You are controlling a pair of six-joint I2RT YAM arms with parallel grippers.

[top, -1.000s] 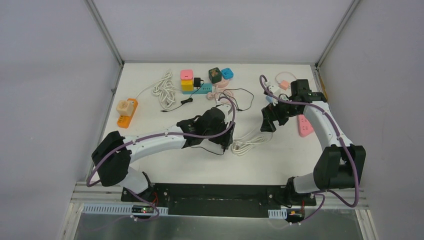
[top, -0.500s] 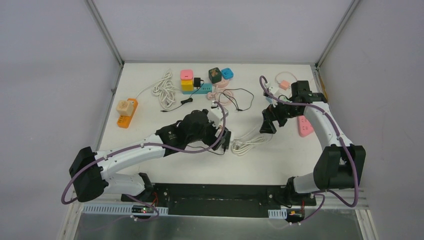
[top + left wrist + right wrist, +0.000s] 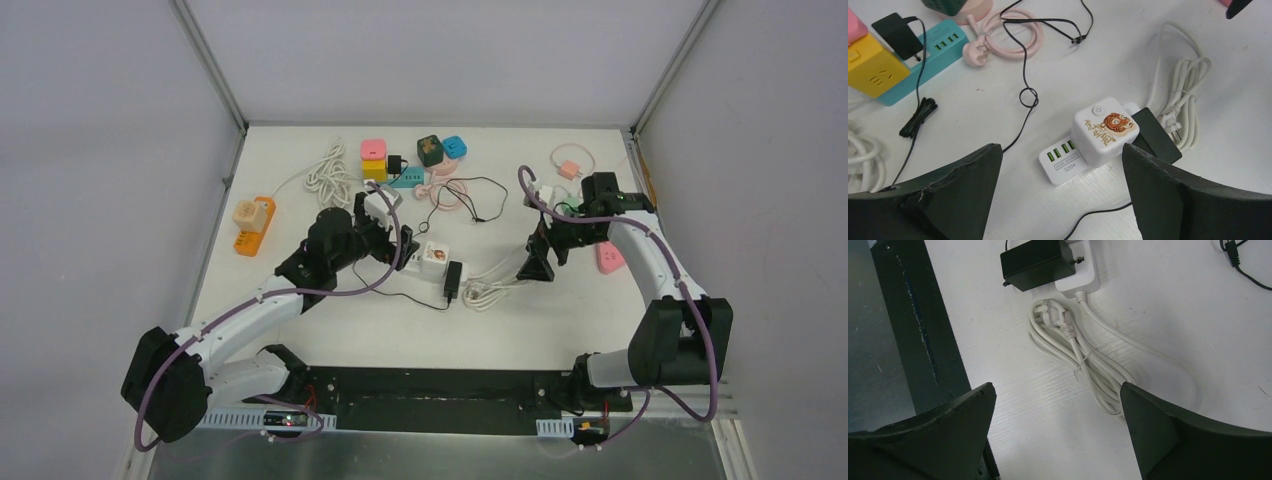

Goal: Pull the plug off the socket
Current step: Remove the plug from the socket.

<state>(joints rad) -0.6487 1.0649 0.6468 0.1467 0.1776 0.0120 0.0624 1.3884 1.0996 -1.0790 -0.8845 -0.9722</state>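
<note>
A white socket strip lies mid-table, also in the left wrist view. A white cube adapter with a tiger picture sits on it. A black plug is in its right end, also seen in the wrist views. The strip's white cable lies coiled beside it. My left gripper is open and empty, hovering just left of the strip. My right gripper is open and empty, right of the coil.
A teal strip with yellow and pink cubes stands at the back, beside dark green and blue cubes. An orange strip lies left and a pink strip right. Thin black wire loops behind. The dark table front edge is near.
My left arm has drawn back to the left, off the white strip, which now shows uncovered. My right gripper has moved a little nearer toward the coiled cable.
</note>
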